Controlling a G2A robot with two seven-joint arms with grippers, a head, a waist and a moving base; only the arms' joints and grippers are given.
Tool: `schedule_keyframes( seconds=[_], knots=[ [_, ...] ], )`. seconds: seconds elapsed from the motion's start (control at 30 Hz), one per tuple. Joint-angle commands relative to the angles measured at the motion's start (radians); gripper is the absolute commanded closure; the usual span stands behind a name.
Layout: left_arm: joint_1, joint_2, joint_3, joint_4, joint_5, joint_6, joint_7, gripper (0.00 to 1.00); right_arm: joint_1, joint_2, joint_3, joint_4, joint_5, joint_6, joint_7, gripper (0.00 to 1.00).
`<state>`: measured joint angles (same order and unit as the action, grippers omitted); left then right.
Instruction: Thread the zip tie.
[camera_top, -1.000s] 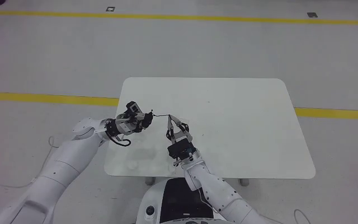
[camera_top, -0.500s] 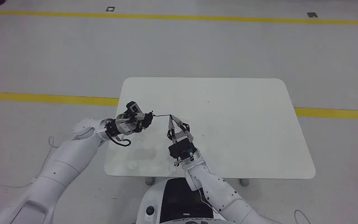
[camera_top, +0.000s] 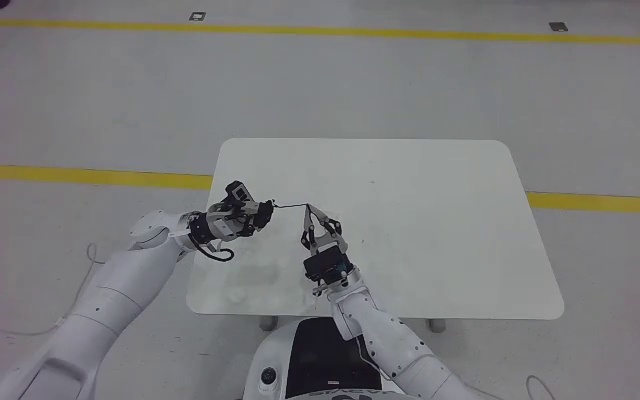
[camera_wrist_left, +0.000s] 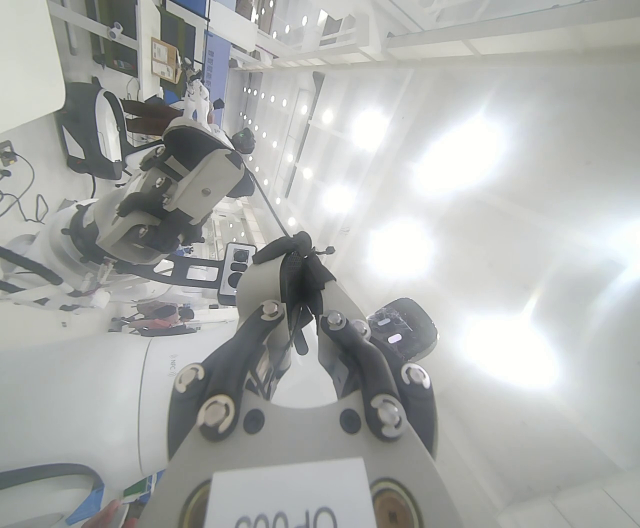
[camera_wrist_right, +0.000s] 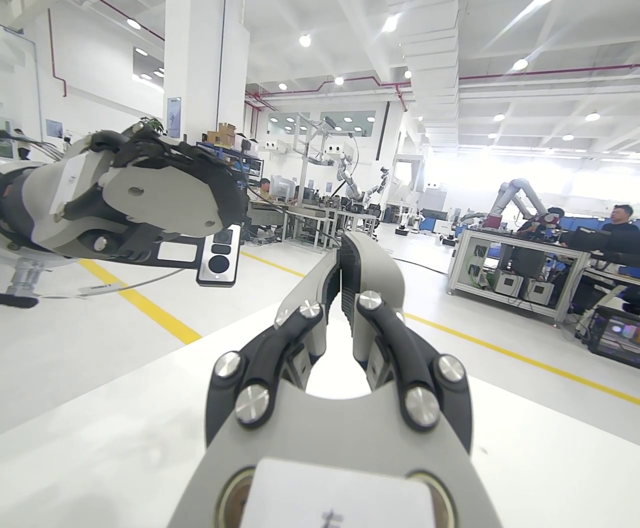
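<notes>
A thin black zip tie (camera_top: 288, 206) hangs in the air above the left part of the white table (camera_top: 430, 220), stretched between my two grippers. My left gripper (camera_top: 265, 212) is shut on its head end, which shows as a black bundle between the fingertips in the left wrist view (camera_wrist_left: 300, 252). The strap (camera_wrist_left: 272, 206) runs from there to my right gripper (camera_top: 312, 211). In the right wrist view, the right gripper (camera_wrist_right: 342, 240) has its fingers pressed together on the strap's far end, with the left gripper (camera_wrist_right: 150, 190) close beside it.
The table's near and left edges lie just under both arms. Grey floor with yellow lines (camera_top: 100, 176) surrounds it. Workbenches, other robots and people stand far off in the room behind.
My right gripper has edged slightly to the right, still holding the strap. The left gripper has not moved.
</notes>
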<state>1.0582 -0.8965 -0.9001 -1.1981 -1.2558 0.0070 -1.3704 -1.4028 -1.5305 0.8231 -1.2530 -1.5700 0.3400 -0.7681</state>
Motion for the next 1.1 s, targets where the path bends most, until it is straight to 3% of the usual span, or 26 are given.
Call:
schedule_keyframes(
  seconds=[0.0, 1.07],
  knots=[
    [0.000, 0.000, 0.000, 0.000, 0.000, 0.000, 0.000, 1.00, 0.000, -0.001, 0.001, 0.001, 0.000, 0.000, 0.000, 1.00],
    [0.000, 0.000, 0.000, 0.000, 0.000, 0.000, 0.000, 1.00, -0.018, -0.005, 0.042, -0.006, 0.000, 0.000, -0.002, 1.00]
  ],
)
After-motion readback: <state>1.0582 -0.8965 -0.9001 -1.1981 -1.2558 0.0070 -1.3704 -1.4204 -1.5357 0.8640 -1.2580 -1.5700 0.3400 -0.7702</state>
